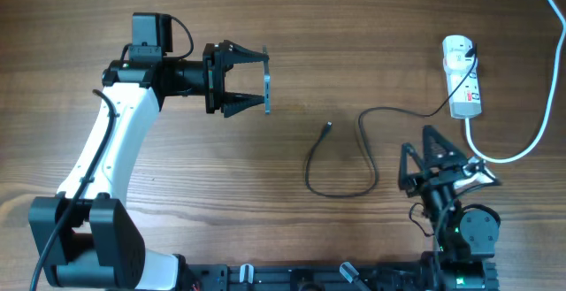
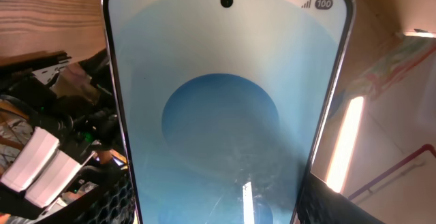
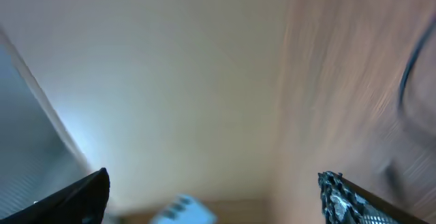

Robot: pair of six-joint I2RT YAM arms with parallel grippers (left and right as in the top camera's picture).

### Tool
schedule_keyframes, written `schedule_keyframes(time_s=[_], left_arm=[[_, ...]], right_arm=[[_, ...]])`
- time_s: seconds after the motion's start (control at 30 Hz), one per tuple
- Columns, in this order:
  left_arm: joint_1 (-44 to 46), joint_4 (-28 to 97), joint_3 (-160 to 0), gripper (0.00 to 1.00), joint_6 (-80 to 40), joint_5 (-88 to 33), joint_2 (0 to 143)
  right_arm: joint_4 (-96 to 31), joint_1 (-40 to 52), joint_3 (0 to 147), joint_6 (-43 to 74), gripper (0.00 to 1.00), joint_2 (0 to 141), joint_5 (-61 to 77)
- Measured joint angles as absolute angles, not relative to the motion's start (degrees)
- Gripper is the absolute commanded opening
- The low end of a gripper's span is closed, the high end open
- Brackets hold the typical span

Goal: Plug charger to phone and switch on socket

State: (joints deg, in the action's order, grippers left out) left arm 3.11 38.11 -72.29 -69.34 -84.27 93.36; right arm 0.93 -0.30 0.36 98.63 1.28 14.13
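My left gripper [image 1: 263,83] is shut on the phone [image 1: 268,95], which shows edge-on from overhead, left of the table's middle. In the left wrist view the phone [image 2: 225,115] fills the frame with a pale blue screen and a darker blue circle, and black fingers [image 2: 334,203] press its two long sides. The charger [image 1: 371,163], a thin black cable, loops across the table from the socket [image 1: 462,77], a white power strip at the far right. Its connector tip [image 1: 328,127] lies free on the wood. My right gripper [image 1: 416,138] stands open and empty near the cable loop.
A thick white cord [image 1: 531,141] curves from the socket along the right edge. The right wrist view is blurred: wood, the two spread fingers [image 3: 354,200] and a pale smudge [image 3: 180,209] low in the frame.
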Motion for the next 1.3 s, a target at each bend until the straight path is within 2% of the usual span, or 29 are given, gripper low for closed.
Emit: schedule_keyframes(time_s=[0.07, 0.1, 0.2, 0.33, 0.53, 0.73, 0.9, 0.93, 1.0, 1.17, 1.3], left_arm=[[3.1, 38.1, -72.3, 0.72, -69.3, -84.3, 93.4], [3.1, 38.1, -72.3, 0.72, -69.3, -84.2, 93.4], [3.1, 38.1, -72.3, 0.72, -69.3, -84.3, 93.4], [3.1, 38.1, -72.3, 0.72, -69.4, -84.2, 93.4], [3.1, 38.0, -72.3, 0.71, -69.3, -84.3, 93.4], [3.1, 37.9, -72.3, 0.71, -69.3, -84.2, 93.4], [3.1, 37.9, -72.3, 0.71, -69.4, -84.2, 93.4], [3.1, 37.9, -72.3, 0.71, -69.4, -84.2, 93.4], [3.1, 37.9, -72.3, 0.71, -69.4, -84.2, 93.4], [3.1, 37.9, -72.3, 0.71, -69.4, -84.2, 93.4], [3.1, 36.3, -72.2, 0.71, -69.4, -84.2, 93.4]], right_arm=[[4.1, -0.3, 0.3, 105.9, 1.0, 1.3, 14.2], [8.4, -0.3, 0.3, 105.3, 1.0, 1.4, 14.6], [23.1, -0.3, 0.4, 99.1, 1.0, 1.4, 15.6], [22.1, -0.3, 4.0, 85.0, 1.0, 1.7, 17.0], [-13.8, -0.3, 31.6, 52.8, 1.0, 13.9, 18.9], [-50.4, -0.3, 60.8, 30.1, 1.0, 42.5, 19.1], [-57.0, -0.3, 64.0, 26.0, 0.99, 55.2, 21.2], [-57.8, -0.3, 64.0, 23.2, 0.94, 56.3, 23.0], [-61.5, -0.3, 64.2, 18.0, 0.91, 58.6, 25.6], [-75.8, 1.9, 67.9, 10.7, 0.91, 63.6, 22.2], [-81.3, 7.6, 73.5, 11.1, 0.95, 66.8, 17.7]])
